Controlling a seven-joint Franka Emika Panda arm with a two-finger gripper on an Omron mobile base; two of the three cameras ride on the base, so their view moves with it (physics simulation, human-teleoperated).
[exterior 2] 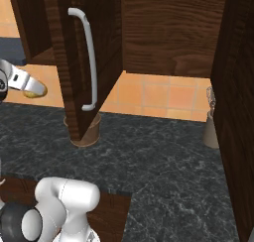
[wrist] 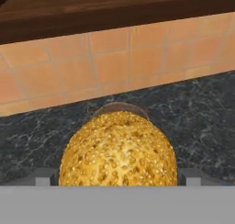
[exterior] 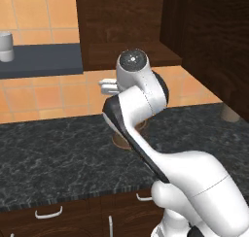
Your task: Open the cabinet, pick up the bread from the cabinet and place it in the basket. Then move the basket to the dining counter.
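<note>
in the left base view the white arm bends up over a black marbled counter (exterior: 53, 158) with fine pale veining. behind it runs a wall of matte orange tiles (exterior: 44, 93). above hangs the dark brown wood-grain cabinet (exterior: 126, 27), its door swung open. the gripper (exterior: 108, 87) juts out to the left of the arm's round wrist as pale fingers; what sits between them cannot be made out here. a sliver of the brown round basket (exterior: 121, 140) shows on the counter, mostly hidden behind the forearm. curved silver handles mark the dark lower drawers (exterior: 48, 212) at the bottom.

in the right base view the open cabinet door (exterior 2: 82, 62) stands edge-on, with its long silver bar handle (exterior 2: 89, 57) running down it. the basket (exterior 2: 87, 132) sits on the counter just behind the door's lower corner — smooth, tapering, tan-brown. at the left edge the gripper (exterior 2: 33, 91) reaches in with the bread (exterior 2: 35, 92), a small golden lump, at its tip.

in the hand view the bread (wrist: 118, 149) is rounded, golden-orange, with a pitted, seeded crust. it lies between the two grey finger tips (wrist: 42, 177), which stand far apart, one against each side of the loaf — a wide hold on the bread. just past its top, the basket's brown rim (wrist: 120, 107) sits on the black counter below the tiled wall.
</note>
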